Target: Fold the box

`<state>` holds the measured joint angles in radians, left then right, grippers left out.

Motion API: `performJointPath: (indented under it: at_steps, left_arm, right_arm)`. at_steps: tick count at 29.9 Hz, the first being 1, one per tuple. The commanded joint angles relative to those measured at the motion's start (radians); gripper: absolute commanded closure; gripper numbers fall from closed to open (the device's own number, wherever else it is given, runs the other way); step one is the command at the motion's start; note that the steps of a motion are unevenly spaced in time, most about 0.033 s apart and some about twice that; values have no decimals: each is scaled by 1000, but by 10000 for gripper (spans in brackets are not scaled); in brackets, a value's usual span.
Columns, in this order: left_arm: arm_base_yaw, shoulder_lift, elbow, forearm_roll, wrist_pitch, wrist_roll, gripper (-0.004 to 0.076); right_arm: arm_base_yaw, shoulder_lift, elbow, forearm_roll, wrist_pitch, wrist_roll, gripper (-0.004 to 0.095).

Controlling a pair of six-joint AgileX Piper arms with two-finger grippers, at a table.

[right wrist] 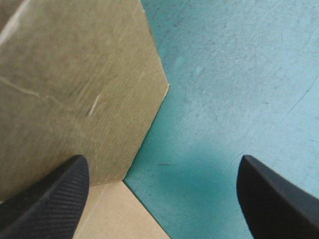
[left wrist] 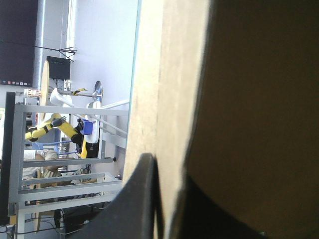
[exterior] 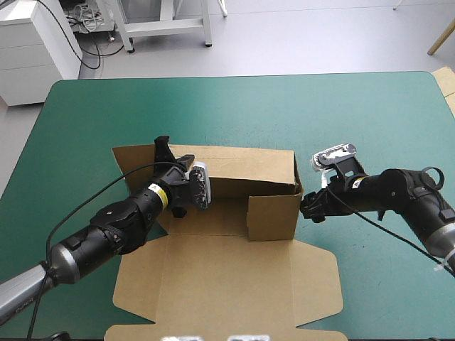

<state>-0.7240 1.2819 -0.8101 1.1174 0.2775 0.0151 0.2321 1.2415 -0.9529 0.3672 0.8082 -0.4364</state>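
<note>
The teal-green table cover [exterior: 234, 106] ran wide on the left, right and far sides of the work. The brown box [exterior: 220, 217] sat near its middle, half made. Its far wall [exterior: 242, 167] stood up, a shorter wall [exterior: 274, 217] stood up at the right end, and the big flat panel [exterior: 227, 284] lay spread toward the table's near edge.

My left claw [exterior: 166, 150] pinched the far wall near its left end, one black finger on each face of the board. My right claw [exterior: 307, 207] was spread wide and held nothing. It hung low over the cover, just outside the shorter wall and beside its slanted corner.

The left end of the far wall worried me most. I could see no side wall raised there to brace it, so I judged that letting go would drop the board flat again. Pulling it hard could crease the sheet away from its fold line. Nothing pinned the base either, so a tug from my left claw might drag the whole box across the cover. My right claw carried its own risk. A push from outside without a squared approach could buckle the shorter wall inward or shove the box sideways.
</note>
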Motion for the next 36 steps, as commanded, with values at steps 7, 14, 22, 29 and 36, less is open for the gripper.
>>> performJointPath:
  at_steps: [7, 14, 22, 29, 36]
  left_arm:
    - [-6, 22, 14, -78, 54, -22, 731]
    - [-6, 23, 14, -34, 54, -22, 731]
    - [-6, 23, 14, -33, 54, -22, 731]
    - [-6, 23, 14, -37, 54, -22, 731]
    - [-6, 23, 14, -45, 54, -15, 731]
  right_arm:
    - [-5, -30, -23, 184, 34, -189, 168]
    - [-5, -30, -17, 201, 66, -222, 168]
    - [41, -9, 24, 281, -33, -300, 168]
    - [173, -7, 24, 188, -198, -229, 169]
    - [194, -7, 24, 85, -215, -129, 401]
